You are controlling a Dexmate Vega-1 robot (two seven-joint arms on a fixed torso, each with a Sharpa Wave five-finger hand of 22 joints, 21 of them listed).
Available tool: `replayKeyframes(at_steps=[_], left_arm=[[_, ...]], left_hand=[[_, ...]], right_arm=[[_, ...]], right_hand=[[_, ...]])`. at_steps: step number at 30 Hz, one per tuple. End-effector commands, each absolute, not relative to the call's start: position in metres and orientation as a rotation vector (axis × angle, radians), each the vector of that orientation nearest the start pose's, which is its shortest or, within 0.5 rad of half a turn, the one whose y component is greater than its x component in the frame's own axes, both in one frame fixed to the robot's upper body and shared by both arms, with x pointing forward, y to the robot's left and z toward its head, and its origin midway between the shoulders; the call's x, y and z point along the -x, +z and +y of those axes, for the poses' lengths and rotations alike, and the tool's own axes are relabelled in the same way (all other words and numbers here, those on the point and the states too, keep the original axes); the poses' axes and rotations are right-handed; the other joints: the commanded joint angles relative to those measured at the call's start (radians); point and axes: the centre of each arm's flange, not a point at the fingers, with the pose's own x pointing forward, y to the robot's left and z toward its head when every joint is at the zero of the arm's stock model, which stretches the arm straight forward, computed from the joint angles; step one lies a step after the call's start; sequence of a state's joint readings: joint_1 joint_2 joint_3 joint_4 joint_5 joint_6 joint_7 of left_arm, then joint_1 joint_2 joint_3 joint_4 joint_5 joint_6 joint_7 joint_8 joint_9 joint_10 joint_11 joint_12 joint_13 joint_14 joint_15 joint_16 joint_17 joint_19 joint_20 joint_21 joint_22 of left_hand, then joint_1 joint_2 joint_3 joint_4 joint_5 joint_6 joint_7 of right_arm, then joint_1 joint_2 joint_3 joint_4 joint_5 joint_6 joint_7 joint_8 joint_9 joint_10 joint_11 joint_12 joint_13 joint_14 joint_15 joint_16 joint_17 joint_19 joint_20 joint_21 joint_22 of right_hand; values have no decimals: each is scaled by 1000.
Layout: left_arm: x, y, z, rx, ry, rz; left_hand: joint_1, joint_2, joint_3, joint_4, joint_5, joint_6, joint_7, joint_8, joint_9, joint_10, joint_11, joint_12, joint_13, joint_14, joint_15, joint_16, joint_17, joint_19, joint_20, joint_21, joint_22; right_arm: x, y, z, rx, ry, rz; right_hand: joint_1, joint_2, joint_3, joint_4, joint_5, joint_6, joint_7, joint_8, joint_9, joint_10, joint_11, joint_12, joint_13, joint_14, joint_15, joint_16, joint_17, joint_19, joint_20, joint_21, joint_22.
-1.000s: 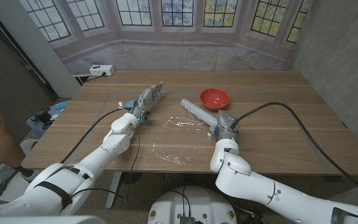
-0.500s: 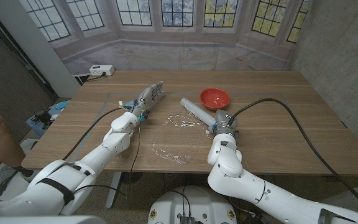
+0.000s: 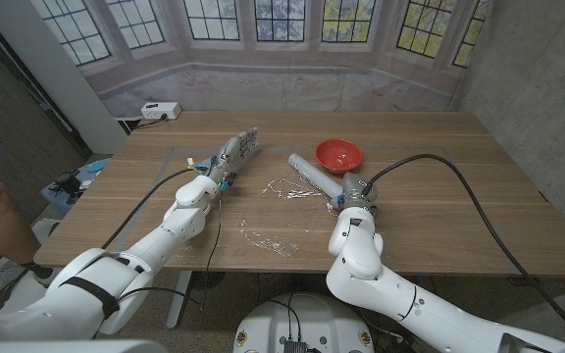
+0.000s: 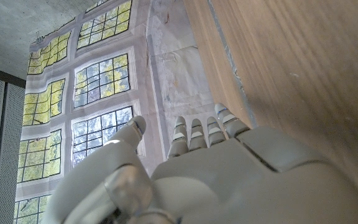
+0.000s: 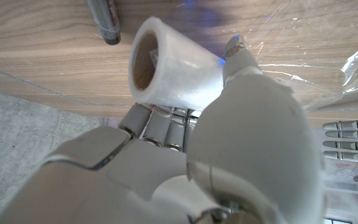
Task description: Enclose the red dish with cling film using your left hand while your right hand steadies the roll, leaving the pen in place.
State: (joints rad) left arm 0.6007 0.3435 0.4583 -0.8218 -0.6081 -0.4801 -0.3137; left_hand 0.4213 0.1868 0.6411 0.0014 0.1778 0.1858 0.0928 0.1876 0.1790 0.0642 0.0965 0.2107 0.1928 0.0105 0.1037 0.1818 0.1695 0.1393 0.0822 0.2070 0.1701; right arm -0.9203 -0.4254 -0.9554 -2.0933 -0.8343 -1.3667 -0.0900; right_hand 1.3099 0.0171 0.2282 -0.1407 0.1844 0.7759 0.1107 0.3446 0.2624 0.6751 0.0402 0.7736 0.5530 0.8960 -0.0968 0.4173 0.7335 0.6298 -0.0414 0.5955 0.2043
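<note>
Two hands are over the wooden table (image 3: 430, 206), and only one of them holds anything. Your right hand (image 3: 353, 196) grips the near end of the cling film roll (image 3: 314, 175); in the right wrist view its fingers (image 5: 160, 118) wrap under the white tube (image 5: 173, 71) and the thumb lies along its side. The cardboard core's open end faces that camera. No brand, label or lettering can be read on the roll.

Your left hand (image 3: 233, 154) stands well apart from the roll, on the left half of the table, fingers stretched out together toward the far edge. The left wrist view shows those fingers (image 4: 201, 130) straight and side by side, thumb a little apart, with nothing between them. The hand is held clear of the tabletop.

The red dish (image 3: 338, 153) sits uncovered on the far side of the table, just right of the roll's far end. A loose sheet of film (image 3: 287, 188) lies crumpled on the wood beside the roll, toward the table's middle, and another rumpled piece (image 3: 268, 238) lies nearer the front edge. None of it reaches the dish.

A dark pen (image 5: 104, 18) lies on the wood close to the roll's open end in the right wrist view; any printing on it is too small to read.

A white box (image 3: 161, 110) sits beyond the table's far left corner, and its markings are illegible.
</note>
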Motion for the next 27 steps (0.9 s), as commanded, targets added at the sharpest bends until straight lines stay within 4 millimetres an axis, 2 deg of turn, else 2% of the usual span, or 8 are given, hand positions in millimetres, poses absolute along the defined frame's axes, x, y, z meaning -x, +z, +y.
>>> replayKeyframes(at_steps=[1, 27], left_arm=[[-702, -30, 251, -38, -374, -597], [-693, -27, 238, -50, -381, -590]], left_hand=[[12, 5, -2, 2, 7, 8, -1, 0, 6, -5, 7, -2, 2, 1, 11, 0, 3, 6, 2, -3, 5], [13, 5, -2, 3, 7, 11, 1, 0, 6, -7, 7, -3, 2, 0, 10, 0, 3, 5, 2, -5, 6]], right_arm=[[-495, -91, -113, 1115, -400, -217], [-482, -96, -129, 999, -383, -308]], right_hand=[[21, 140, 20, 13, -1, 148, -131, 11, 4, 117, -105, 7, -2, 35, -99, 2, 1, 9, -10, 10, 1], [8, 132, 20, 5, 5, 169, -142, 10, 2, 137, -123, 7, -14, 51, -109, -13, 5, 7, -26, 25, -6]])
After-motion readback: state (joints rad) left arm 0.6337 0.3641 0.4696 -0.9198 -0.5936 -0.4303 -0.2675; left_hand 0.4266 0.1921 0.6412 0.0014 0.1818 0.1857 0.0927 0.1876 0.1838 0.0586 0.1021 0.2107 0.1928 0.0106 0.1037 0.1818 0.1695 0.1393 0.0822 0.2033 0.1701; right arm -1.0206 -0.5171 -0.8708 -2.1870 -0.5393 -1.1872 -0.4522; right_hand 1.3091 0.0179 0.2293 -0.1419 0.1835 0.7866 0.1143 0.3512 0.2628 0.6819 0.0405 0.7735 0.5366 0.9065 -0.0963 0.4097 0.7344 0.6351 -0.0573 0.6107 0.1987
